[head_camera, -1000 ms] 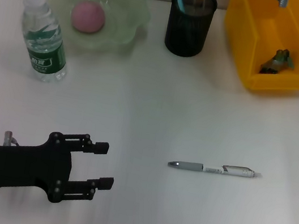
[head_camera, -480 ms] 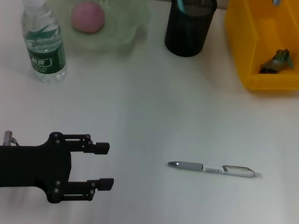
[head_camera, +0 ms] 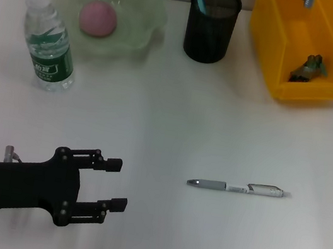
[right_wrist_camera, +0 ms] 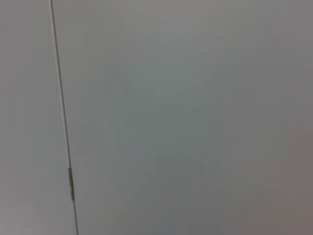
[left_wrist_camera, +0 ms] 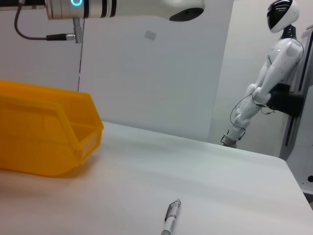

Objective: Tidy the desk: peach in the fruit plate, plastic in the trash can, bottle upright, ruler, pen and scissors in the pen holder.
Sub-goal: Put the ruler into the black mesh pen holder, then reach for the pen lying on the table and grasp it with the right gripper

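While left gripper [head_camera: 117,184] gapes, bare desk [head_camera: 171,132] separates it from pen [head_camera: 236,187].

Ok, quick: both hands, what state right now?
Left hand: open, empty, hovering low over the near left of the desk.
Right hand: not in view.

one pen [head_camera: 236,187], one bottle [head_camera: 46,40], one peach [head_camera: 98,19]
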`<state>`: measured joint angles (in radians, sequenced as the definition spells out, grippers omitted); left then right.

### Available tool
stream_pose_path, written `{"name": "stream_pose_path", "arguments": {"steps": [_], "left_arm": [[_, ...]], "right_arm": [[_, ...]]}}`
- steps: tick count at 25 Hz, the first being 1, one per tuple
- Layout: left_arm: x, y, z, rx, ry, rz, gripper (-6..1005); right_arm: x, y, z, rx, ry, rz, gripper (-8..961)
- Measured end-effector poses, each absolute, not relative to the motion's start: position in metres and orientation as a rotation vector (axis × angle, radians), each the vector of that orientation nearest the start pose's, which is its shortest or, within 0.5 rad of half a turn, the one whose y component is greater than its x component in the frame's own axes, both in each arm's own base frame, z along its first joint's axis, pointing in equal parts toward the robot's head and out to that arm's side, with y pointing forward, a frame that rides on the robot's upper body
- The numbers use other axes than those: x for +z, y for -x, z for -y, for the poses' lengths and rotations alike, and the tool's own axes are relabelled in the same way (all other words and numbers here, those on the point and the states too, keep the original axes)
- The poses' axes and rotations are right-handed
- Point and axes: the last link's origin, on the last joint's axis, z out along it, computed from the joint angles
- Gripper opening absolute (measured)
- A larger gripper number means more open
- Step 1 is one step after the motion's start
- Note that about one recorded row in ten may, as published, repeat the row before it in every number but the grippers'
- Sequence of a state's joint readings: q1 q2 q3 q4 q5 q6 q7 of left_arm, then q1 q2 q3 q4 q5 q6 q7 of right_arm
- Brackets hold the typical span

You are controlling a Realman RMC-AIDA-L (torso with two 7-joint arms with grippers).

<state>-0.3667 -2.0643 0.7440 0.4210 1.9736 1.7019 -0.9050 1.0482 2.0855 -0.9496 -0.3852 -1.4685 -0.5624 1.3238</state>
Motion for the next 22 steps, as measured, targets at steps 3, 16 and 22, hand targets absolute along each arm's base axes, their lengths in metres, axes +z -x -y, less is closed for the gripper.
{"name": "stream_pose_path", "arguments": {"steps": [3,16,22], "left_arm": [[-0.035,0.300,-0.240,-0.844,2.831,0.371,666],[-0.033,0.298,-0.244,-0.852,2.824,0.340,667],[-0.035,0.297,-0.245,-0.848,2.820,0.324,667]], "right_arm": [[-0.022,-0.116,-0.503,0.646,2.174,-0.570,557],[0.008,-0.133,-0.476,0.963,2.163,-0.586,618],[0.016,-0.143,-0.460,1.039,2.198,-0.575,655]]}}
